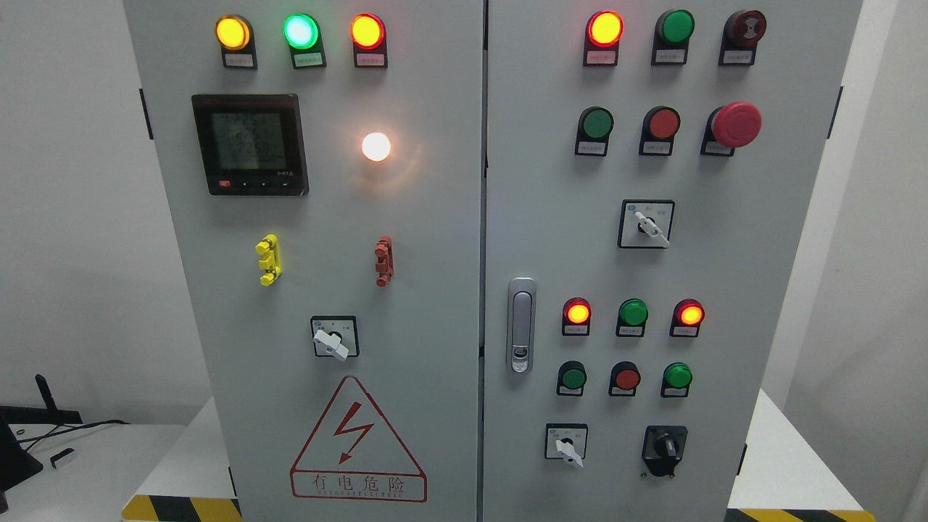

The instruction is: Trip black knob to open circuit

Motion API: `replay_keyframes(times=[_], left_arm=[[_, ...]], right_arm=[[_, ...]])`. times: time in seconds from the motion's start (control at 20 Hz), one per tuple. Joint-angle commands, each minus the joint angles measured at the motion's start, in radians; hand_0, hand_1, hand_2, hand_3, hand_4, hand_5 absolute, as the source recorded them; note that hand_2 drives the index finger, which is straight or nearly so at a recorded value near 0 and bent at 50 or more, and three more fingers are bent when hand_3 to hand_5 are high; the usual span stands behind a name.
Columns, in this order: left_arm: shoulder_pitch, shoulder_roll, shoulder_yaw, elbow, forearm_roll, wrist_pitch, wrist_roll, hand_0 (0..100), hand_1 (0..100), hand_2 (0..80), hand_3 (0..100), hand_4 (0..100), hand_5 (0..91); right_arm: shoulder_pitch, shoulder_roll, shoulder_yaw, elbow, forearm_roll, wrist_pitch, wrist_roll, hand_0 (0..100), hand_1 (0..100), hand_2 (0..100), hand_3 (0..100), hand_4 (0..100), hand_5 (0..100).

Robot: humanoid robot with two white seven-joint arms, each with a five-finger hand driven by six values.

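Hands unseen; black knob (664, 447) beside selector (568, 444)

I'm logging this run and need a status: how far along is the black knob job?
Nothing looks done yet. The black knob sits at the lower right of the right door with no hand on or near it, and several indicator lamps, such as the red lamp at the top, are lit. Nothing is in hand: neither robot arm is in view. Reaching, gripping and turning the knob all remain.
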State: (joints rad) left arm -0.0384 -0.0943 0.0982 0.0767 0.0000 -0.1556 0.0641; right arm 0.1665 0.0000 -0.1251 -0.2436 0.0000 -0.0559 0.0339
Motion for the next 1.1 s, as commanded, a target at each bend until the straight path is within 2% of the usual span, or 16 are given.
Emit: replay_keyframes(times=[0.0,0.2,0.55,0.7,0.75,0.85,1.0,1.05], left_arm=[[0.000,-0.001,0.000,0.000,0.005,-0.001,0.000,12,39,0.0,0,0,0.0],[0.000,-0.001,0.000,0.000,0.005,-0.001,0.000,12,39,0.0,0,0,0.0],[0.000,-0.001,0.000,0.000,0.005,-0.001,0.000,12,39,0.0,0,0,0.0],[0.000,-0.001,0.000,0.000,0.005,-0.001,0.000,12,39,0.0,0,0,0.0],[0.000,0.001,0.000,0.000,0.005,-0.001,0.000,12,39,0.0,0,0,0.0],[0.000,-0.001,0.000,0.000,0.005,-0.001,0.000,12,39,0.0,0,0,0.0],[0.000,0.001,0.000,0.000,0.005,-0.001,0.000,12,39,0.0,0,0,0.0],[0.000,-0.001,0.000,0.000,0.005,-0.001,0.000,12,39,0.0,0,0,0.0]], right_arm=[[-0.002,-0.014,0.002,-0.002,-0.026,-0.001,0.009,38,14,0,0,0,9],[-0.002,-0.012,0.002,-0.008,-0.026,-0.001,0.009,38,14,0,0,0,9],[0.054,0.002,0.002,-0.193,-0.026,-0.004,0.009,38,13,0,0,0,9],[0.100,0.003,0.001,-0.314,-0.026,-0.016,0.003,41,13,0,0,7,11],[0.111,0.005,0.001,-0.347,-0.028,-0.021,0.003,41,17,0,8,13,14],[0.136,0.005,-0.001,-0.399,-0.026,-0.065,0.006,40,24,0,16,22,18],[0.165,0.018,-0.002,-0.457,-0.026,-0.174,0.003,38,31,0,33,32,27],[0.178,0.020,-0.002,-0.489,-0.026,-0.200,-0.002,37,34,5,42,38,34]])
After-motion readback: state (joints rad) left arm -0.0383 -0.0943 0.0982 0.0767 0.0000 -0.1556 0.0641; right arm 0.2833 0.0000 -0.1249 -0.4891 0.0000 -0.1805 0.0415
